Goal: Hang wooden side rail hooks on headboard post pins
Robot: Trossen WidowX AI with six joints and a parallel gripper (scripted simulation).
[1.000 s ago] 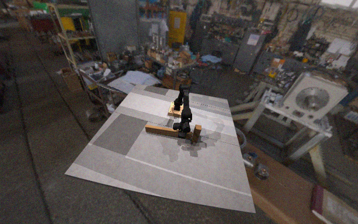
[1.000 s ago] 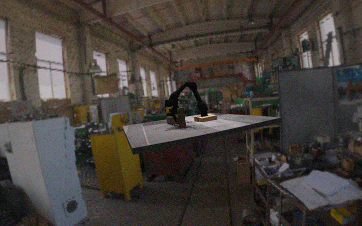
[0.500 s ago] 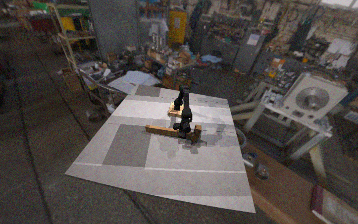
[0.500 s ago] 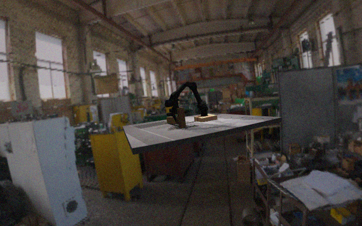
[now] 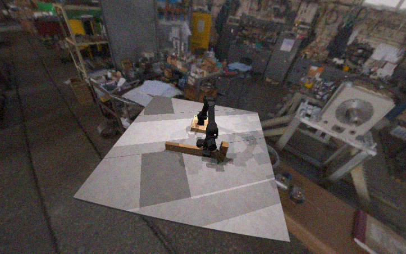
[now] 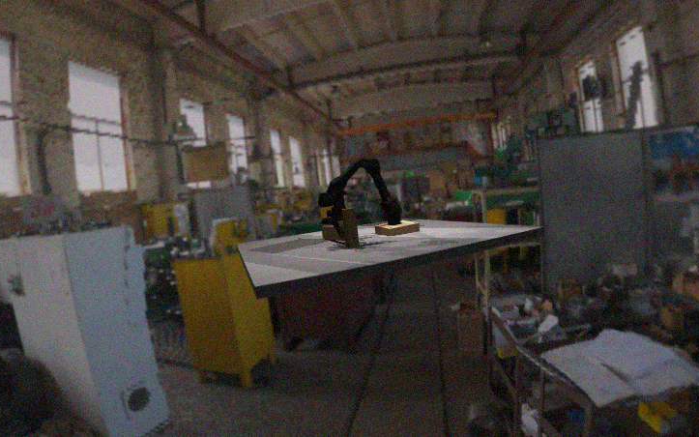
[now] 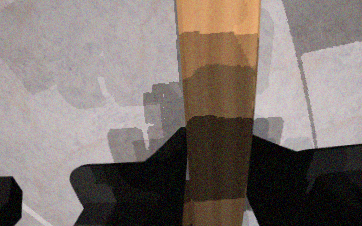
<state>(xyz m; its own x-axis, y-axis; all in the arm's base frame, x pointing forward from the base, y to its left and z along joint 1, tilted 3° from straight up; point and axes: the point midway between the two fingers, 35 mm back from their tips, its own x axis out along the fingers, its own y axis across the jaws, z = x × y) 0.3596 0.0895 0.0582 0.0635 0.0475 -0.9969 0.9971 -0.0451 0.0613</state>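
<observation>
The black fingers are clamped narrowly on the long brown wooden side rail (image 7: 219,100) — its long axis runs straight ahead between them, upright wooden headboard post (image 5: 223,150) just beside.

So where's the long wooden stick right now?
In the top view the wooden rail lies across the table's middle, its right end by the headboard post, with the gripper shut on it near that end.

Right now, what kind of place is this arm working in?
Likely a factory workshop: a high beamed roof, tall windows in brick walls, yellow machine cabinets and cluttered shelving around the table.
</observation>
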